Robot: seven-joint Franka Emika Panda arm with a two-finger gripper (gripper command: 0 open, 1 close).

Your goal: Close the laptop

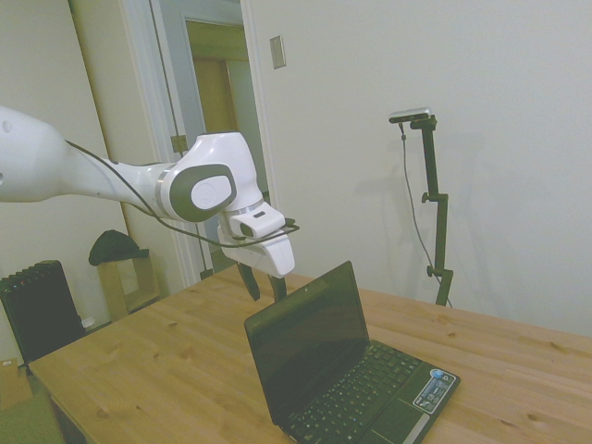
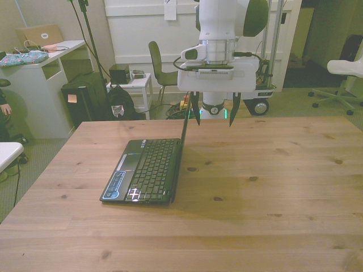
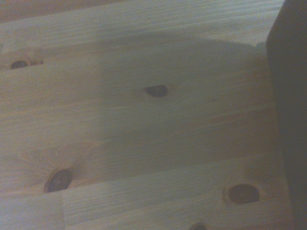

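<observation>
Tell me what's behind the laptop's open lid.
The open gripper hangs just behind the top edge of the laptop lid, above bare wooden table. The lid's back face shows as a plain dark surface at the wrist view's right edge.

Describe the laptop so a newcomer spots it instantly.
On the wooden table, toward the front view's left, sits the laptop. It stands open, lid upright, just beside the open claw. It is the only object on the tabletop: black, with blue-and-white stickers.

My arm (image 1: 111, 176) is smooth glossy white plastic; the table (image 2: 272, 170) is knotty matt wood; the laptop (image 1: 310, 342) screen looks glossy.
</observation>
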